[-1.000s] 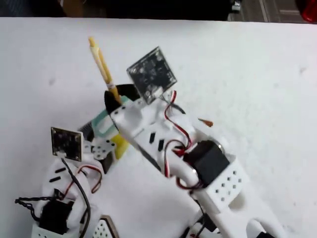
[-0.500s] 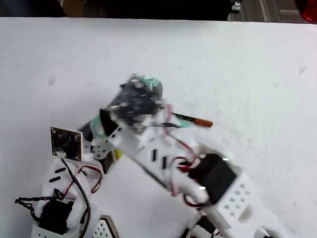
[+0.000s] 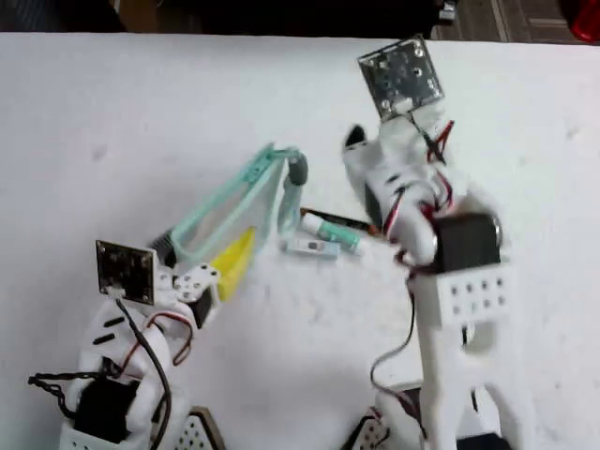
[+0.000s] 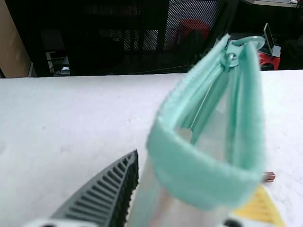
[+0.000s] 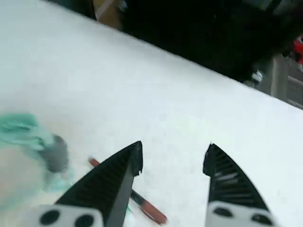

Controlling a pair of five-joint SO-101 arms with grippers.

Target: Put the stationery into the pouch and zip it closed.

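Note:
A clear pouch (image 3: 234, 211) with a mint zipper edge lies slanted on the white table, its mouth open, and something yellow (image 3: 234, 262) shows inside. My left gripper (image 3: 183, 258) is shut on the pouch's near end; the left wrist view has the pouch (image 4: 208, 156) between its fingers (image 4: 106, 194). Beside the pouch's far end lie a white and teal tube (image 3: 330, 231), a small white piece (image 3: 309, 247) and a dark pen (image 3: 352, 222) with an orange tip. My right gripper (image 3: 358, 150) hangs open and empty just beyond them; its wrist view (image 5: 173, 161) shows the pen (image 5: 147, 205) and the pouch's grey tab (image 5: 57, 153).
The table's far edge (image 3: 281, 36) runs along the back, with dark room beyond it. White tabletop (image 3: 122, 122) spreads to the left of the pouch and also to the right of the right arm (image 3: 459, 281).
The right arm held a yellow pencil over the pouch a second ago. It has swung back and to the right, empty, uncovering the pouch and the loose items.

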